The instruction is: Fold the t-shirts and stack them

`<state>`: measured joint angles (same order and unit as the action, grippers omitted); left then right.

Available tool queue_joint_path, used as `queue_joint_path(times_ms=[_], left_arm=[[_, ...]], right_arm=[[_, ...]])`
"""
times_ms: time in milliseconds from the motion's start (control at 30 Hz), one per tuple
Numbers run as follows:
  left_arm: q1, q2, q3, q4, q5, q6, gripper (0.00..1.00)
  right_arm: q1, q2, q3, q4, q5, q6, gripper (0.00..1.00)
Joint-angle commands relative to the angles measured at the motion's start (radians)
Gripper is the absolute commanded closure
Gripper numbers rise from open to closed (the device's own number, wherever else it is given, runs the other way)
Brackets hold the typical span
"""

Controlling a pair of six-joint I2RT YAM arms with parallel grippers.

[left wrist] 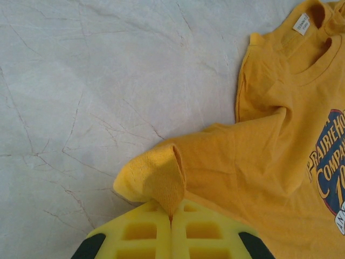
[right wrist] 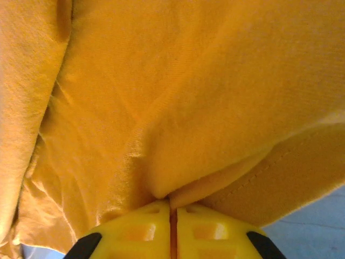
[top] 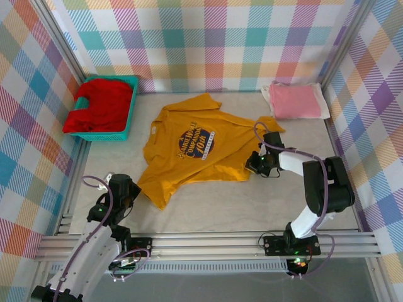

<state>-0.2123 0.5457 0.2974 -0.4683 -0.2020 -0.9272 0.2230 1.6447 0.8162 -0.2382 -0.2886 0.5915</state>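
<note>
Three t-shirts showing: mustard-yellow shirt (top: 170, 170), pink shirt (top: 295, 100), red shirt (top: 101, 104), the red heap possibly hiding more. One teal basket (top: 101, 134) sitting. Two grippers: left gripper (left wrist: 171, 218), right gripper (right wrist: 173, 208).

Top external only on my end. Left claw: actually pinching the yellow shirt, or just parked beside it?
Observer: Pinching. In the left wrist view the left claw is shut on a raised fold at the edge of the yellow shirt.
Operator: Right one?
Observer: The right claw is shut too, with a fold of the same shirt caught in it beside a stitched hem.
Operator: Neck tag showing?
Observer: Yes, a white collar tag sits inside the neck opening.
</note>
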Motion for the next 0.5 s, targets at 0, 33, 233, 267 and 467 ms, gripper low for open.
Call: queue_joint_path(times_ms=[0,33,233,267,467], left_arm=[[0.015,-0.010,0.012,-0.002,-0.005,0.010,1.00],[0.016,-0.011,0.011,-0.004,-0.008,0.013,1.00],[0.016,-0.010,0.013,-0.006,-0.011,0.014,1.00],[0.016,-0.010,0.013,-0.006,-0.013,0.016,1.00],[0.016,-0.001,0.005,0.004,-0.020,0.023,1.00]], right_arm=[[0.057,-0.034,0.122,-0.123,0.112,-0.038,1.00],[0.079,-0.024,0.166,-0.167,0.140,-0.046,1.00],[0.237,0.142,0.477,-0.410,0.367,-0.075,1.00],[0.256,0.187,0.529,-0.444,0.388,-0.081,1.00],[0.310,0.364,0.763,-0.513,0.369,-0.108,0.83]])
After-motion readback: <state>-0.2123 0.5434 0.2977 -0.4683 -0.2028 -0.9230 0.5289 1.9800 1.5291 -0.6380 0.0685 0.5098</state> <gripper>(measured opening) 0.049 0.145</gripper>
